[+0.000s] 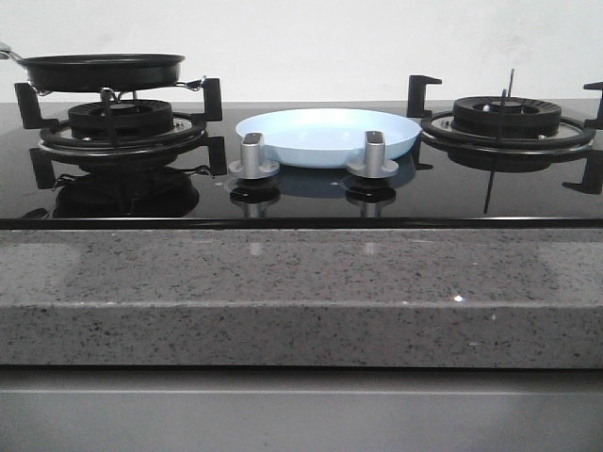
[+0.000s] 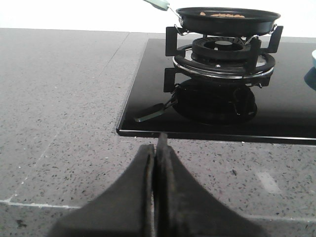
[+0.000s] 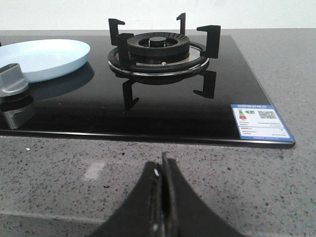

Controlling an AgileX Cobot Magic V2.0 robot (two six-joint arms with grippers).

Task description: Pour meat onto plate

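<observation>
pan (image 1: 102, 71): on left burner, holding meat (image 2: 224, 15)
plate (image 1: 325, 135): right of pan, empty, awaiting pour
left gripper (image 2: 157, 158): fingers together, empty
right gripper (image 3: 163, 177): fingers together, empty

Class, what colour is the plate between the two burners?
Pale blue; the plate shows best in the front view.

A: Plate (image 1: 325, 135) colour?
B: Pale blue, plain. Meat (image 2: 226, 15) orange-brown, in black frying pan (image 2: 227, 19).
A: Surfaces?
B: Hob glass (image 1: 301, 193) glossy black; countertop (image 1: 301, 292) grey, dark-speckled. Knobs (image 1: 252, 155) silver. Energy label (image 3: 260, 121) blue-bordered white.
</observation>
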